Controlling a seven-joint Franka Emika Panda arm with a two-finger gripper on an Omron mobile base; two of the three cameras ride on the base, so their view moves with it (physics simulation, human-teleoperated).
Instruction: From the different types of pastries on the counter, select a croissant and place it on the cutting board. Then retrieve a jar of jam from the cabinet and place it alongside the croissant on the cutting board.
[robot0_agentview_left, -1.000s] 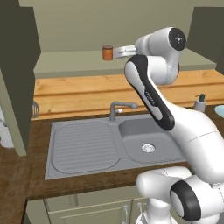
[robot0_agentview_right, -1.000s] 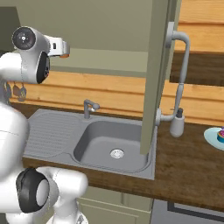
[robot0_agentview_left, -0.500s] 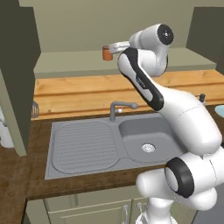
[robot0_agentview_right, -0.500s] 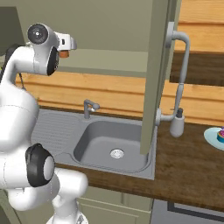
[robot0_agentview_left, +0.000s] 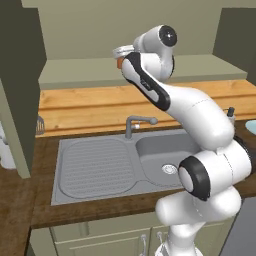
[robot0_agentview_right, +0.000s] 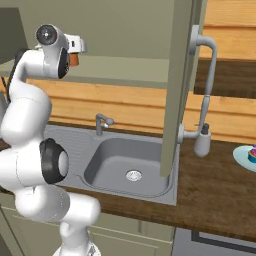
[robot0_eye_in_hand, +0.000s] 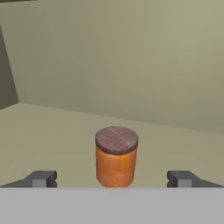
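jam jar (robot0_eye_in_hand: 116, 156): 1, upright on cabinet shelf (robot0_eye_in_hand: 57, 135) | gripper (robot0_eye_in_hand: 112, 179): spread wide, holding nothing

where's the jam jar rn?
The jam jar stands upright on the pale cabinet shelf, centred between the open gripper fingertips in the hand view; in the right base view it peeks out beside the hand, above the sink.

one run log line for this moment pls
phase: reaching for jam jar | gripper: open, tips either side of jar, not touching | jar: upright on cabinet shelf | held: nothing
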